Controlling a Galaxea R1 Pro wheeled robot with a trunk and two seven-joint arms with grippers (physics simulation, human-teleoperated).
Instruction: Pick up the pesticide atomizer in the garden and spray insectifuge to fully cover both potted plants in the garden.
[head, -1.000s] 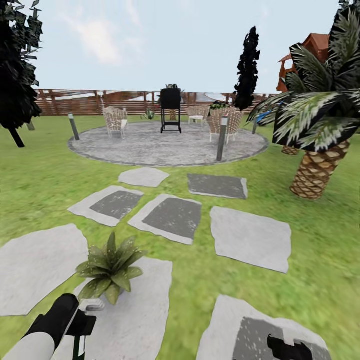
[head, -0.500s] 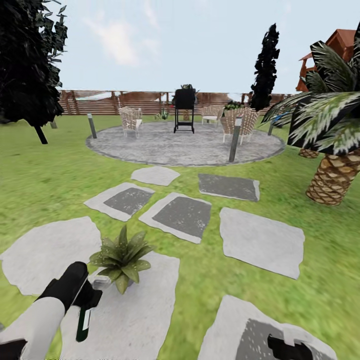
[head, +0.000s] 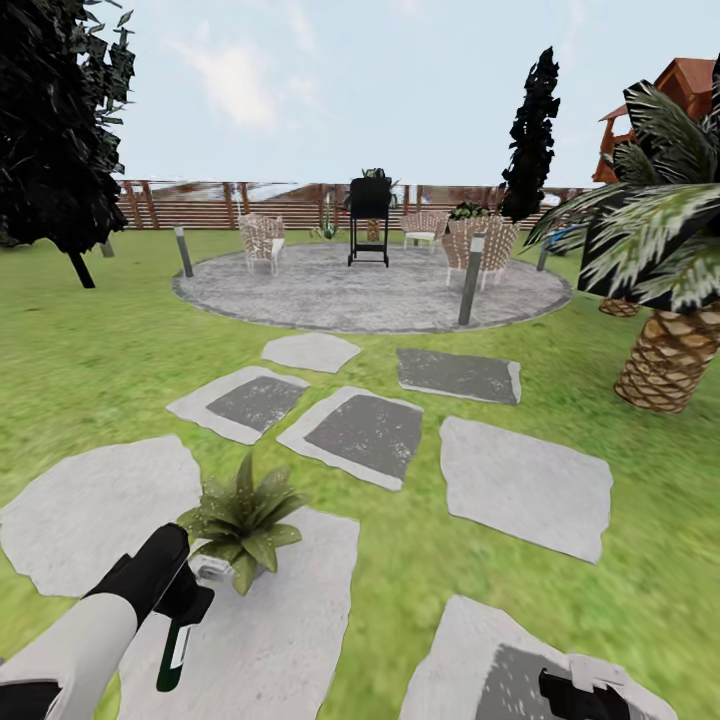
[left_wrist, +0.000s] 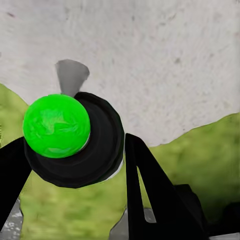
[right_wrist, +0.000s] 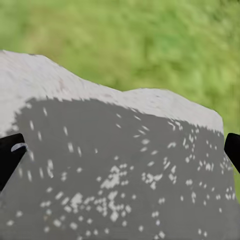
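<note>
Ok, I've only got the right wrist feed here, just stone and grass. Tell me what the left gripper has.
Observer: The left gripper is shut on the spray bottle, which hangs down from it.
Operator: Give me the nearest plant.
Observer: A potted plant stands on a stepping stone, just ahead of that gripper.
Operator: Say which way the bottle's end faces.
Observer: Toward the left wrist camera, and that end is bright green.

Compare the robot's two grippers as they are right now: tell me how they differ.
The left gripper is shut on the pesticide atomizer, hanging beside the potted plant; the right gripper is open and holds nothing. Left hovers over a pale stepping stone, right over a dark-centred one. Both have black fingers.
</note>
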